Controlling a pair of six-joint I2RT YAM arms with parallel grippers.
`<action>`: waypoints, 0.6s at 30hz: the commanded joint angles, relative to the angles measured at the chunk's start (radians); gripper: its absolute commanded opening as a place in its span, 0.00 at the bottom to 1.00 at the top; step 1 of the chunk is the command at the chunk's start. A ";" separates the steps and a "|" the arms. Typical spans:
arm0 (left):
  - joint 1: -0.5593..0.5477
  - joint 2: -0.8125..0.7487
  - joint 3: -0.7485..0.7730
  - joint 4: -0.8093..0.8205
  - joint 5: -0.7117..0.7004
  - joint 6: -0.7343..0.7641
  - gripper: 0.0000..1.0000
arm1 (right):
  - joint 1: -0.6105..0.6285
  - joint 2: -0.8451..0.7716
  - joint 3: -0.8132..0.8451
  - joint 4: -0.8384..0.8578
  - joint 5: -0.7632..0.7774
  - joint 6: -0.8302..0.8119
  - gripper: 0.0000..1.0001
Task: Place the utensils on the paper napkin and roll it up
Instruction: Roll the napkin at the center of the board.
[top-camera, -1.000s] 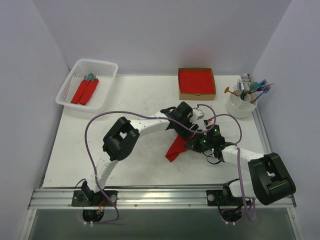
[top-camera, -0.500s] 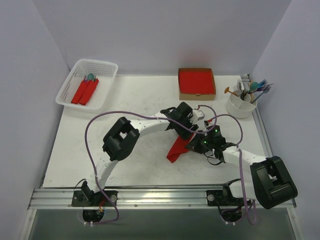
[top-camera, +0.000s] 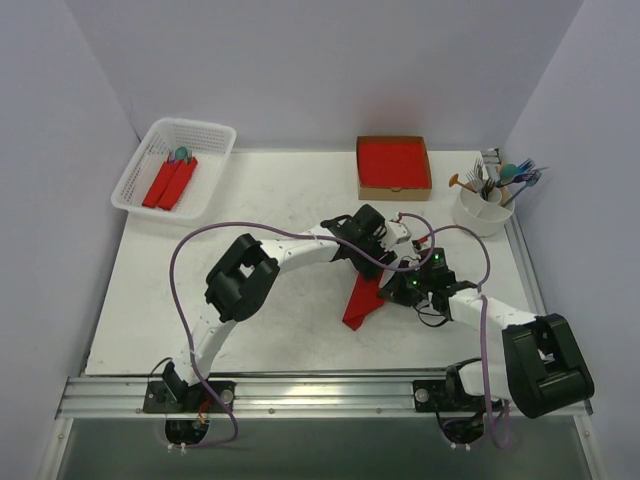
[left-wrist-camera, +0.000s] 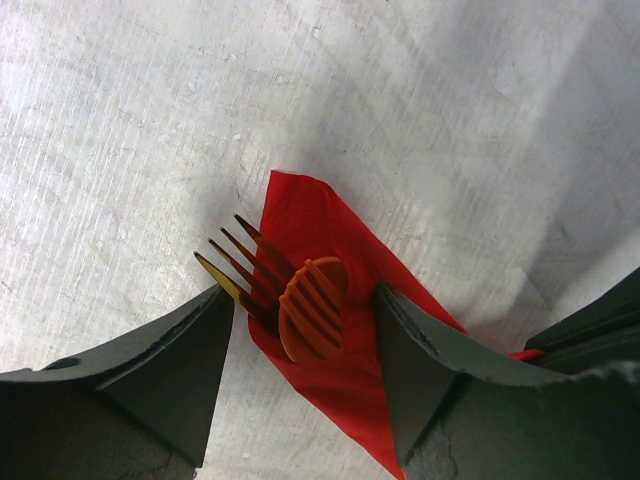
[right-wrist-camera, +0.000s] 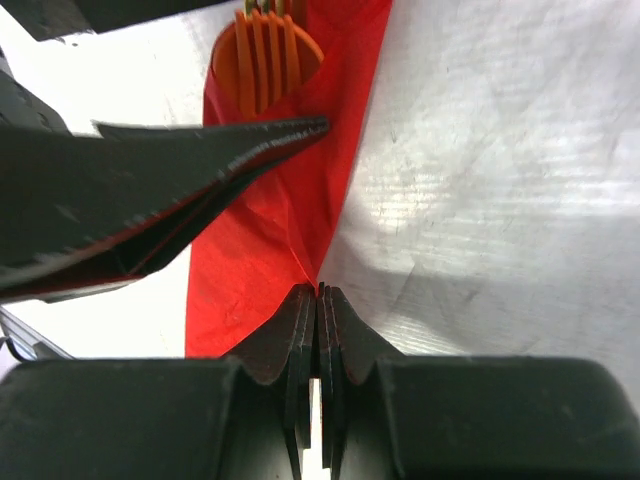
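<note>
White table (top-camera: 270, 200), matte and scuffed. Far left corner: a white mesh basket (top-camera: 225, 152) stands on it. Along the far edge, right of centre, a brown cardboard box (top-camera: 393, 190). Near the right edge, a white cup (top-camera: 480, 218). Mid-table lies the red paper napkin (top-camera: 362, 300), bunched into a long fold.

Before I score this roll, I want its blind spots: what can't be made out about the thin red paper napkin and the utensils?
Handles: left wrist view shows only the shiny metal fork tines and an orange spoon's bowl; the thin red paper napkin covers the rest.
Left gripper: fingers flank the bundle; contact unclear.
Top view: left arm and right arm hide both heads.
Top view: spare utensils in the white cup too small to count.
</note>
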 joint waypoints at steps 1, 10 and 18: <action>-0.008 0.012 -0.038 -0.056 0.023 0.043 0.67 | -0.021 -0.013 0.072 -0.066 0.007 -0.061 0.00; -0.008 0.023 -0.036 -0.059 0.017 0.055 0.67 | -0.047 0.010 0.073 -0.086 0.013 -0.090 0.00; -0.005 0.023 -0.041 -0.065 0.017 0.066 0.66 | -0.055 0.027 0.075 -0.101 0.050 -0.075 0.00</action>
